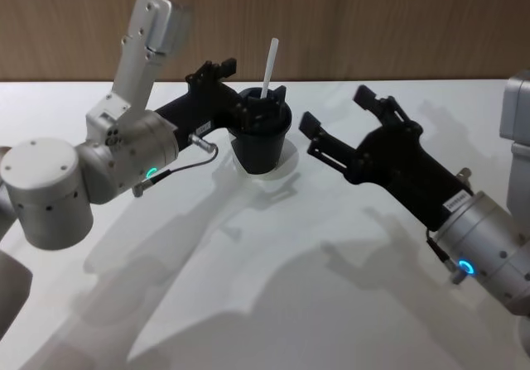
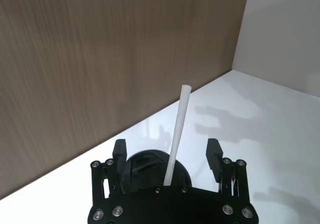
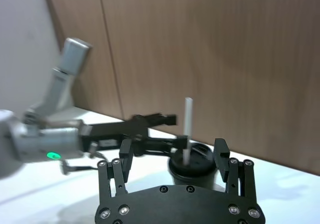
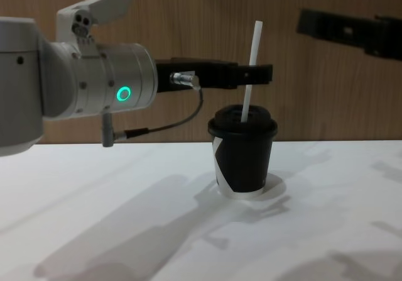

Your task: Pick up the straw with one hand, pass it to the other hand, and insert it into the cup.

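Straw: thin white tube standing in the lid of the cup, leaning a little, its upper half well above the lid; in the chest view it rises between the left gripper's fingers at about their height
Cup: small black paper cup with a domed black lid and a white slanted mark, upright on the white table, near the wooden back wall
Left gripper: reaches in from the left at lid height, above the cup; its fingers stand spread on either side of the straw with clear gaps, so it grips nothing; a green ring glows on its silver wrist and a thin dark cable loops beneath
Right gripper: hangs to the right of the cup, raised off the table and apart from it, pointing toward the cup; jaws wide apart and empty, the cup and straw seen between its fingers in the right wrist view; a blue ring shows on its wrist
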